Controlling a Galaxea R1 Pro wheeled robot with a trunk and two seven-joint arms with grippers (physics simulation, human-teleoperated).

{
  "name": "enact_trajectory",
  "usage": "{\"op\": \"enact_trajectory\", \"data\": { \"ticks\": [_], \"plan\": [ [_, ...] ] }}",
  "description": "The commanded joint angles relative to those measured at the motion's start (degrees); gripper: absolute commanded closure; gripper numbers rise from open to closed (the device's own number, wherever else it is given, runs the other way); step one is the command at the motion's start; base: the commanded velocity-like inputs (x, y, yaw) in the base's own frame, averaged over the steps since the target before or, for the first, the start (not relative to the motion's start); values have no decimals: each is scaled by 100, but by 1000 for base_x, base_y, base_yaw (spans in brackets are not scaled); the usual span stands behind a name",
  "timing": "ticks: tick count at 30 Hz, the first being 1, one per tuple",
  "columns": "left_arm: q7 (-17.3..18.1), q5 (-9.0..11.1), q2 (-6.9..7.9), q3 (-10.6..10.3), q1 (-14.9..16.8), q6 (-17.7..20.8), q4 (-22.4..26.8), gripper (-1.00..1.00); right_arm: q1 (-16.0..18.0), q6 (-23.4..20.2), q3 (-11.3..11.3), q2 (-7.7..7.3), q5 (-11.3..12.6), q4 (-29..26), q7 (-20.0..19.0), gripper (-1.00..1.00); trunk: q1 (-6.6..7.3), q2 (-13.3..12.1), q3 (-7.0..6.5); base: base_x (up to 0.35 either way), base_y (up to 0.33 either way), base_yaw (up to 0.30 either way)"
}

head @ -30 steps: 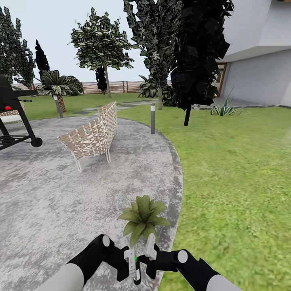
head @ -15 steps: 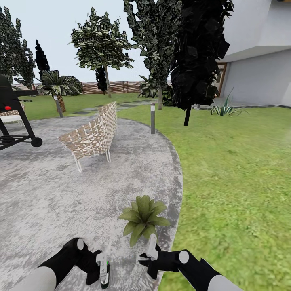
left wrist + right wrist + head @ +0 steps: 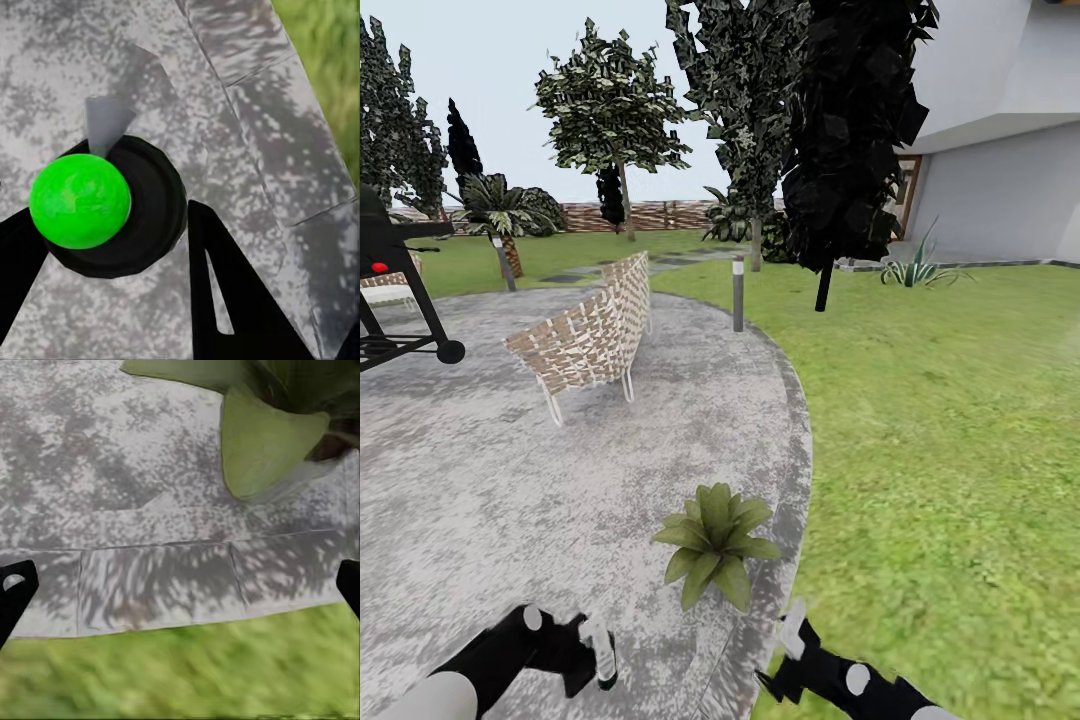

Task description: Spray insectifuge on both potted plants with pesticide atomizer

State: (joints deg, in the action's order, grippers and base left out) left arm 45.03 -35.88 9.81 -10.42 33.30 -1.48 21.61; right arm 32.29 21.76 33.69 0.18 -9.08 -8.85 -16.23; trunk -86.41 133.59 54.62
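Leaves hide the potted plant's (image 3: 714, 540) pot; left hand (image 3: 112, 247) clamps the atomizer (image 3: 105, 206), right hand (image 3: 180, 585) gapes.

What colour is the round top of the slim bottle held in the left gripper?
Bright green, on a black collar: the pesticide atomizer, clearest in the left wrist view.

We saw even, bright daylight; grass (image 3: 180, 675) blurred in right wrist view, dappled shade on paving (image 3: 150, 577)

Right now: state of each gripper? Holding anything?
Left gripper: shut on the pesticide atomizer, which sits between its fingers.
Right gripper: open, fingers spread wide over the patio edge, holding nothing.
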Motion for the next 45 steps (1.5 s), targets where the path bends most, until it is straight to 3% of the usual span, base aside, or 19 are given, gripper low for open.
{"op": "enact_trajectory", "data": {
  "ticks": [1, 2, 3, 5, 7, 9, 11, 13, 14, 16, 21, 25, 29, 31, 36, 38, 40, 42, 45],
  "plan": [
    [-36, 167, -1, 21, 1, 0, -28, 100, 0, 264, -106, -18, 131, 124, 160, -100, 1, 2, 5, 0, 0, 0],
    [-59, 284, -2, 31, 1, 17, -43, 100, -5, 419, -129, -50, 282, 185, 231, -100, 1, 2, 5, 0, 0, 0],
    [-105, 552, -9, 48, 1, 57, -62, 100, -45, 707, -156, -231, 797, 345, 324, -100, 1, 2, 5, 0, 0, 0],
    [-254, 770, -7, 86, 1, 123, -84, 100, -82, 785, -165, -400, 1095, 412, 351, -100, 1, 2, 5, 0, 0, 0],
    [-398, 998, -6, 227, 1, 543, -174, 100, -127, 865, -168, -635, 1454, 441, 362, -100, 1, 2, 5, 0, 0, 0],
    [-430, 1057, -5, 279, 1, 1012, -195, 100, -159, 968, -169, -840, 2006, 467, 365, -100, 1, 2, 5, 0, 0, 0],
    [-435, 1074, -7, 284, 3, 1400, -188, 100, -223, 1035, -170, -949, 2847, 488, 365, -100, 1, 2, 5, 0, 0, 0],
    [-434, 1080, -8, 274, 36, 1873, -151, 100, -290, 1059, -168, -992, 3880, 590, 362, -100, 1, 2, 5, 0, 0, 0],
    [-433, 1078, -7, 271, 58, 2099, -141, 100, -305, 1061, -161, -995, 4206, 664, 353, -100, 1, 2, 5, 0, 0, 0],
    [-432, 1075, 4, 270, 92, 2379, -134, 100, -315, 1064, -155, -994, 4446, 718, 348, -100, 1, 2, 5, 0, 0, 0],
    [-421, 1063, 33, 269, 252, 3049, -43, 100, -436, 1067, -160, -1000, 4583, 743, 354, -100, 1, 2, 5, 0, 0, 0],
    [-318, 1046, -1, 237, 554, 3858, 14, 100, -555, 1067, -161, -1001, 4606, 744, 456, -100, 1, 2, 5, 0, 0, 0],
    [-145, 871, 8, 230, 801, 4020, 72, 100, -585, 1064, -154, -960, 4594, 743, 1089, -100, 1, 2, 5, 0, 0, 0],
    [192, 792, -1, 219, 950, 4036, 82, 100, -588, 1060, -153, -942, 4586, 738, 1271, -100, 1, 2, 5, 0, 0, 0],
    [1048, 83, -5, 180, 1261, 4276, 102, 100, -590, 1059, -150, -931, 4582, 743, 1354, -100, 1, 2, 5, 0, 0, 0],
    [1751, -229, 28, 168, 1367, 4304, 111, 100, -592, 1059, -145, -926, 4582, 743, 1358, -100, 1, 2, 5, 0, 0, 0],
    [2109, -642, 38, 177, 1417, 4312, 145, 100, -592, 1058, -144, -924, 4582, 743, 1359, -100, 1, 2, 5, 0, 0, 0],
    [2255, -1069, 30, 192, 1454, 4320, 182, 100, -592, 1058, -143, -919, 4576, 740, 1359, -100, 1, 2, 5, 0, 0, 0],
    [2300, -1237, -4, 196, 1466, 4322, 192, 100, -592, 1058, -143, -915, 4574, 737, 1351, -100, 1, 2, 5, 2, 0, 0]
  ]
}}
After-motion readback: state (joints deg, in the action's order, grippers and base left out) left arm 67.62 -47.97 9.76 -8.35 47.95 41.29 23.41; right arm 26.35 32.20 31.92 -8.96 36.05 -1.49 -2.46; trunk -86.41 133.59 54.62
